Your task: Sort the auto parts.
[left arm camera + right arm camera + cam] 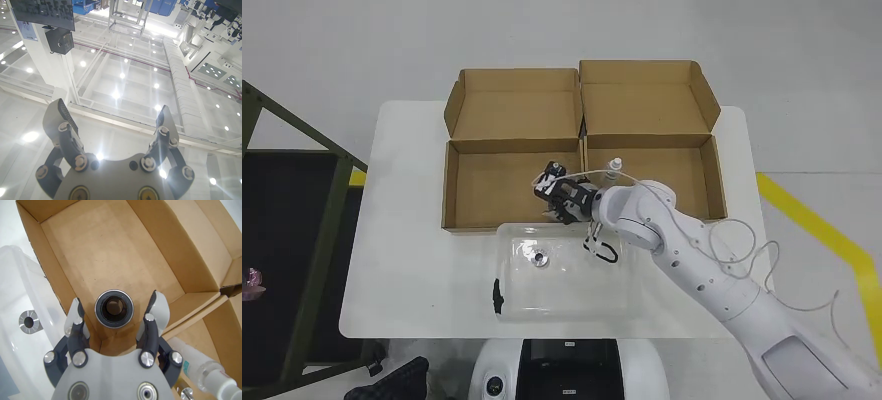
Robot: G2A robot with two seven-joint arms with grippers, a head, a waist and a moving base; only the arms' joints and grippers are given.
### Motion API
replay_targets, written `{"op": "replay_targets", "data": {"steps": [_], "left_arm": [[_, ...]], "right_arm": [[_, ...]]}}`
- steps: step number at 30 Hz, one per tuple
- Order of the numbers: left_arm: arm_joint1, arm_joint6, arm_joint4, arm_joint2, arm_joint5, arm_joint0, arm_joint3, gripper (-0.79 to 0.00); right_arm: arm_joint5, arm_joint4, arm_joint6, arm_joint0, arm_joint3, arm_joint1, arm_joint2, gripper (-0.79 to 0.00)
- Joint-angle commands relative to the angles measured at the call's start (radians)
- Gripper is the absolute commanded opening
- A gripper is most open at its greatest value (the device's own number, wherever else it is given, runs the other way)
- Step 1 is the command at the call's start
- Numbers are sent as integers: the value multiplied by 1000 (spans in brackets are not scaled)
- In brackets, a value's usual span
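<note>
Two hazards stand out. The right gripper [116, 297] hangs above the left box [105, 256], at lower centre of the right wrist view, its fingers spread wide with a gap on each side of the bearing [130, 310], so it holds nothing. One finger [72, 313] lies over the box's near wall, close to the corner; a move down at a slant could catch the cardboard and drag the box. A careless closing lower down could also nudge the bearing, which sits bore-up near that corner, into the wall.

The left gripper [111, 103] points at the ceiling, fingers wide apart and empty, so it adds no risk.

Much is unclear, though the bearing rests on the box floor. In the top view the right gripper [564, 195] covers the bearing. The bottle [189, 361] in the right box [217, 332] is cut off at the lower right edge. The cylinder [28, 322] lies in the tray [19, 275] at left centre. A dark item [497, 293] at the tray's lower left edge in the top view is too small to name. Which part belongs in which box is not shown
</note>
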Motion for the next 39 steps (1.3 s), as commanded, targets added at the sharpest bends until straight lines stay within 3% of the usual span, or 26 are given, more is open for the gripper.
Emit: {"op": "replay_targets", "data": {"steps": [1, 13, 25, 39], "left_arm": [[0, 0, 0, 0, 0, 0, 0, 0], [0, 0, 0, 0, 0, 0, 0, 0], [0, 0, 0, 0, 0, 0, 0, 0], [0, 0, 0, 0, 0, 0, 0, 0]], "right_arm": [[0, -6, -7, -5, -16, 1, 11, 0], [-48, -39, -34, -60, -195, 18, 86, 0], [-187, -117, -45, -266, -435, 59, 126, 0], [-283, -245, -76, -371, -452, 78, 100, 0]]}}
